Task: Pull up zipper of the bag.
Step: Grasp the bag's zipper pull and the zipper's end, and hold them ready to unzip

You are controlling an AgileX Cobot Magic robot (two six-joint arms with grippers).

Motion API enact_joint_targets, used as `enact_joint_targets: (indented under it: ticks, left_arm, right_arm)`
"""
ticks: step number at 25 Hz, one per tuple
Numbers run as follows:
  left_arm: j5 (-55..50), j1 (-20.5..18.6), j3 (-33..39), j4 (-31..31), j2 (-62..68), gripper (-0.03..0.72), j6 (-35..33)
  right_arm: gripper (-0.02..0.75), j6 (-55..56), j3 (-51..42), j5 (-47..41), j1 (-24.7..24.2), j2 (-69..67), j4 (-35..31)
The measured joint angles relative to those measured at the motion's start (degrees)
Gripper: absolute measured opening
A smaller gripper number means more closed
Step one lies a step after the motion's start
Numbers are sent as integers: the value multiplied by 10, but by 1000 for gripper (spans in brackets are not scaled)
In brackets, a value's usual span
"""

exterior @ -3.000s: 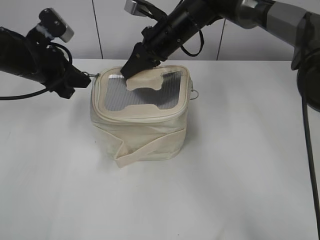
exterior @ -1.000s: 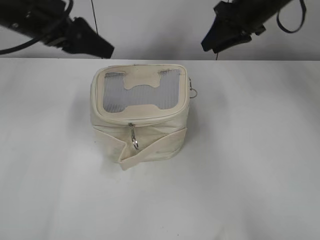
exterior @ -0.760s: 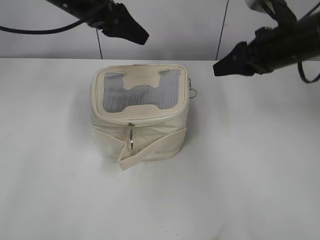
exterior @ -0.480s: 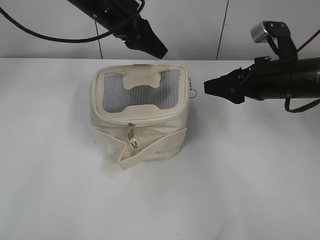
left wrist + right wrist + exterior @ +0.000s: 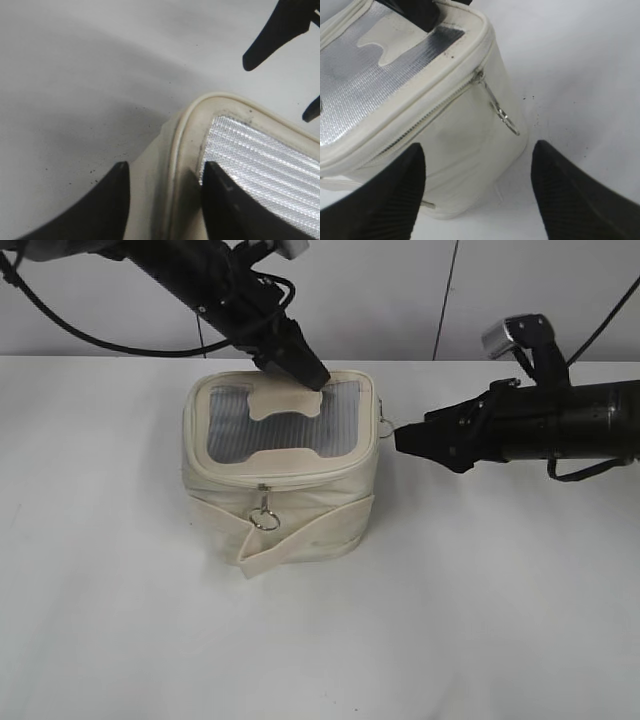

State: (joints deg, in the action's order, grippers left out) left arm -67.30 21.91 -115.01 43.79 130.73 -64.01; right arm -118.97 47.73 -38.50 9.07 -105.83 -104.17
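Left claw (image 5: 305, 373) parted astride bag (image 5: 280, 490) lid rim (perhaps touching), right claw (image 5: 412, 440) spread beside zipper (image 5: 492, 105) ring.

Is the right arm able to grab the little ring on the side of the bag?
Probably yes. The right gripper is open, aimed at the ring on the bag, with nothing between them.

Lab-like test bench: bare white table (image 5: 480, 620); plain panelled white wall (image 5: 400, 290).

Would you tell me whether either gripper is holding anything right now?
Nothing is held. The left gripper presses open on the bag lid; the right gripper is open beside it.
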Motion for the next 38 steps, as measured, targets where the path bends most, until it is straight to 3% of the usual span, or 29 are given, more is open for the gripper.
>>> enact_joint_targets:
  ticks: [3,5,14,32,36,38]
  left_arm:
    - [-6,1,-4,-2,3,115,1]
    - [-9,1,-4,-3,4,43,2]
    - [-9,1,-4,-5,4,43,3]
    - [-9,1,-4,-6,4,42,6]
    - [-8,0,-4,-9,4,41,6]
    - [-8,0,-4,-9,4,41,7]
  right_arm:
    - [524,-21,6,-1,0,-21,0]
    - [524,-32,17,-1,0,-37,0]
    - [519,-61,85,0,2,-96,0]
    - [481,-61,122,9,38,-126,-1]
    - [430,-60,140,34,55,-138,-4]
    - [319,-55,150,39,61,-147,-4]
